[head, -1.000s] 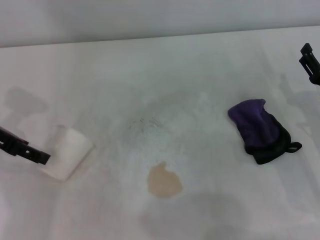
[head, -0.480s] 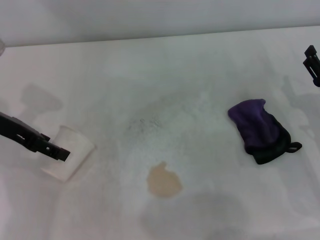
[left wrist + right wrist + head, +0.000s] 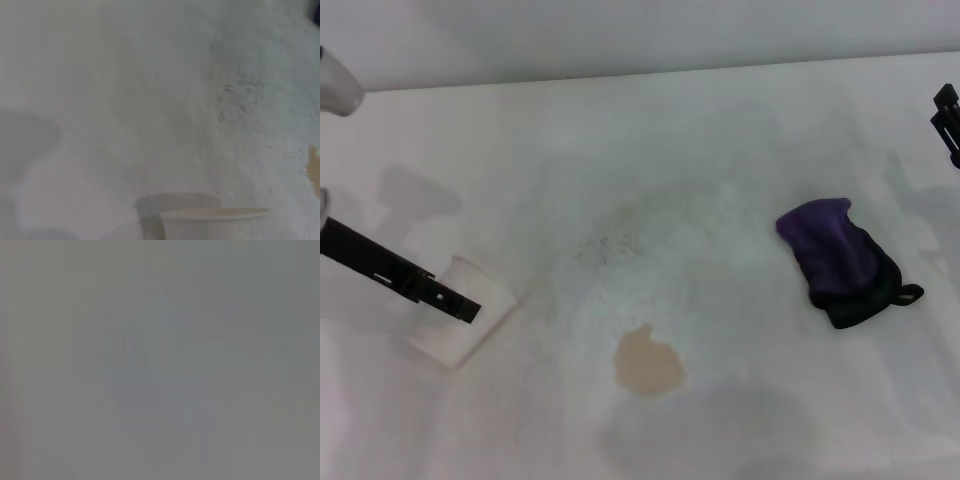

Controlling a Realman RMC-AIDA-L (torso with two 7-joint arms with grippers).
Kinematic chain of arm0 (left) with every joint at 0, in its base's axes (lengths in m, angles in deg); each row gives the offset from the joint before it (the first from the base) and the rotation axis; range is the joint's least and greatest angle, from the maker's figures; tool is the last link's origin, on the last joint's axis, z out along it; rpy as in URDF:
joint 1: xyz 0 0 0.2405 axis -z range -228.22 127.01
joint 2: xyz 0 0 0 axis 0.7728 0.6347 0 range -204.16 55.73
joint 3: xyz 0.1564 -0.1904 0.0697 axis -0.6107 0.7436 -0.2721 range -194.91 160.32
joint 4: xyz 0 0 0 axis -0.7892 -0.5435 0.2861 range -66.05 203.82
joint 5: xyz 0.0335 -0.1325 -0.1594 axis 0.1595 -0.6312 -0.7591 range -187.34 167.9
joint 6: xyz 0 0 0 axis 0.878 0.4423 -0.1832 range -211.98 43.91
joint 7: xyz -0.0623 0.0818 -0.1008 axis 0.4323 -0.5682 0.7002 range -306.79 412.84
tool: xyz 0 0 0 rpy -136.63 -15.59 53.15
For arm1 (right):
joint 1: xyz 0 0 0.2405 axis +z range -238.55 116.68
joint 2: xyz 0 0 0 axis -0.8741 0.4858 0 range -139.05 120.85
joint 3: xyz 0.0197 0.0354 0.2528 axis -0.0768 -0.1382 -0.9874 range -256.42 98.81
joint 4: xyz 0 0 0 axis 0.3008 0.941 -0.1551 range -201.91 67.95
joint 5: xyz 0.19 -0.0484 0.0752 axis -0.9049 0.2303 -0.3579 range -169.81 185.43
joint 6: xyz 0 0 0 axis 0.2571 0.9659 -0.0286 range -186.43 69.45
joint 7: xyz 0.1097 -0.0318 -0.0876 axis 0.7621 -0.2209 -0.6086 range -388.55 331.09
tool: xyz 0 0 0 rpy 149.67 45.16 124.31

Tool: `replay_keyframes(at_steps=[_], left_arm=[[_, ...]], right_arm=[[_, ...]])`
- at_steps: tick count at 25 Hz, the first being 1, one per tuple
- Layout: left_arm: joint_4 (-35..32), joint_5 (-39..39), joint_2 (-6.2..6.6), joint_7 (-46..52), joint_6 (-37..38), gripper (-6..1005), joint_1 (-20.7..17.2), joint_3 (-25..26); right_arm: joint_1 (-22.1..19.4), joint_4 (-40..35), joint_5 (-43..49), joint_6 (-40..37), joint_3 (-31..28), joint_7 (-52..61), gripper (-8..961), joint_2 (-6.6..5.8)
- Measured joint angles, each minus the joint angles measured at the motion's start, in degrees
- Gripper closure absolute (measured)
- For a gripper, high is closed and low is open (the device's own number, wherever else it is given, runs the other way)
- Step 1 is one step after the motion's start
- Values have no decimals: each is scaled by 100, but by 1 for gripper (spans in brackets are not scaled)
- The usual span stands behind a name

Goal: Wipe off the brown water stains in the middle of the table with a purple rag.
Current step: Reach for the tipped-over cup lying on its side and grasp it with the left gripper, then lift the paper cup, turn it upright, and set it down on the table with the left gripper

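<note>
Finds the left gripper [image 3: 460, 303] further in over the table [image 3: 700, 150] than a second ago: then at the left edge beside the white cup [image 3: 452, 338], now reaching across the cup, with its tip short of the cup's far side and pointing toward the middle. Cannot tell how far open this claw is, or whether it holds anything; appears only as a thin black bar in the head view. Shows in the left wrist view the cup rim close below the camera, and a sliver of the brown water stains [image 3: 648, 362] at the picture's edge.

Finds the right gripper [image 3: 947, 115] at the far right edge, slipped a little more out of view than before. Cannot tell its opening either. Gives nothing readable in the right wrist view.

Leaves the purple rag [image 3: 838, 260] exactly where it was, bunched on the right part of the table, well apart from both grippers. Leaves the stain also unchanged, near the middle front, between cup and rag.

Means, as a judgement, no wiping begun yet: rag not picked up, and only the arm on the cup's side moving.
</note>
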Motion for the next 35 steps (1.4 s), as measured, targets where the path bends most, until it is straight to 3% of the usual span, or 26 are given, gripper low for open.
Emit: replay_keyframes(at_steps=[16, 35], left_arm=[[-573, 68, -26, 569, -695, 139, -51, 9], [-1118, 9, -7, 448, -1110, 140, -27, 8]], right_arm=[[-57, -99, -2, 33, -14, -4, 92, -24], [26, -352, -45, -70, -37, 2, 93, -32]])
